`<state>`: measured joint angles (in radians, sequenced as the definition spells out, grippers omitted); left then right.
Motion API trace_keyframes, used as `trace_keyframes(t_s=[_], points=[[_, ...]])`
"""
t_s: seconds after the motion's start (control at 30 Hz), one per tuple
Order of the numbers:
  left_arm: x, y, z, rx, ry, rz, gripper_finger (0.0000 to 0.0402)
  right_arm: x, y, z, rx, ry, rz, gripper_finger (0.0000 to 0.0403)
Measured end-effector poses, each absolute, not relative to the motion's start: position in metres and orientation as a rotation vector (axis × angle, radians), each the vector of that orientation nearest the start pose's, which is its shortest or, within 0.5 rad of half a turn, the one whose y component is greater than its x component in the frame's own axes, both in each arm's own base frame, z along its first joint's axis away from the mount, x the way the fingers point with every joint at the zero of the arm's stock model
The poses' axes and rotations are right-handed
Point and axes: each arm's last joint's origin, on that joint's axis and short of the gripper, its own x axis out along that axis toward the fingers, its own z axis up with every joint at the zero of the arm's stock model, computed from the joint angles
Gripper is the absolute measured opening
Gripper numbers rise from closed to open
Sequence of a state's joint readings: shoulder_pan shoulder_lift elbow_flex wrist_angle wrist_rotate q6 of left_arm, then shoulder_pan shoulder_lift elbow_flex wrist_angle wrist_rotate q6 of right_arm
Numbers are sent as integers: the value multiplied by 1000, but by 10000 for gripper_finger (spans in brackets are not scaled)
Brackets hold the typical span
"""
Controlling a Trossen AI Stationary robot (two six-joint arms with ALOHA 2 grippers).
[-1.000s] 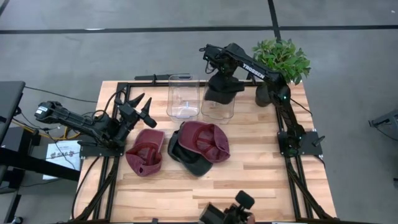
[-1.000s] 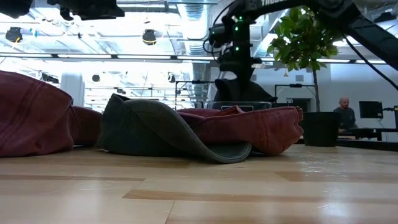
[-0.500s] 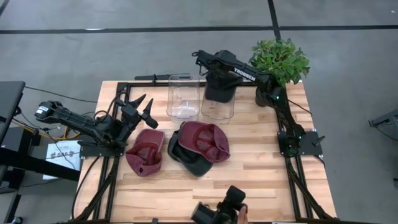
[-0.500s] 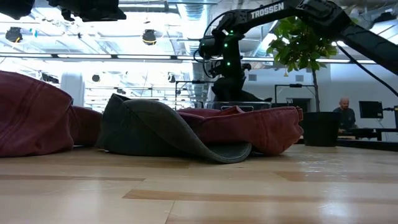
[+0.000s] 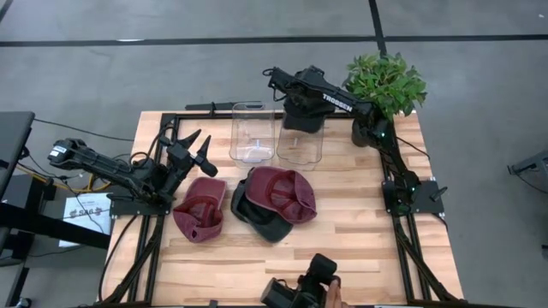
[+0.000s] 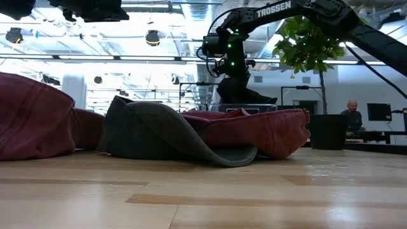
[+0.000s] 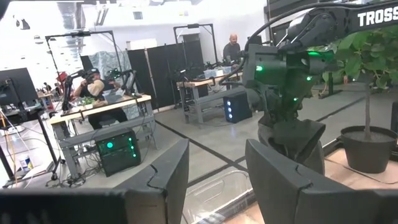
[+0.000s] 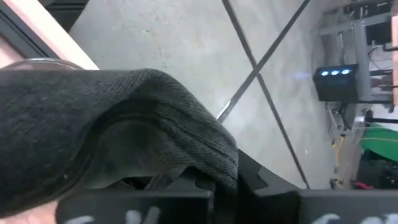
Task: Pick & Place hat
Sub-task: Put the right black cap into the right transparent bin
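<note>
Right end effector pinching dark hat over clear bin, left idle

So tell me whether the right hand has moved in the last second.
Yes. The right hand, holding a dark hat, shifted toward the table's far edge, above the right clear jar.

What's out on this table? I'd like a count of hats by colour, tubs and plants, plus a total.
Dark red hats: 2
Dark grey hats: 2, one under a red one, one in the right tool
Clear tubs: 2
Potted plant: 1
Total: 7
</note>
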<state>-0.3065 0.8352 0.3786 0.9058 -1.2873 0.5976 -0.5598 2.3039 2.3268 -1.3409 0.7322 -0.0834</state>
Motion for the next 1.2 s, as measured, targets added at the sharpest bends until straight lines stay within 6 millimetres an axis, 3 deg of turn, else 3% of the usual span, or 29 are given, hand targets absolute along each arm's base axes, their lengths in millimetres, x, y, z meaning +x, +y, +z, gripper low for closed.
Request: trace_keyframes(t_s=[0.37, 0.83, 1.2], points=[[159, -21, 278, 210, -26, 1018, 156, 389, -257, 280, -244, 1429, -1020, 23], [158, -21, 278, 205, -18, 1034, 156, 391, -252, 280, -279, 1457, -982, 182], [157, -20, 277, 196, -4, 1063, 156, 384, -246, 279, -303, 1565, -925, 221]])
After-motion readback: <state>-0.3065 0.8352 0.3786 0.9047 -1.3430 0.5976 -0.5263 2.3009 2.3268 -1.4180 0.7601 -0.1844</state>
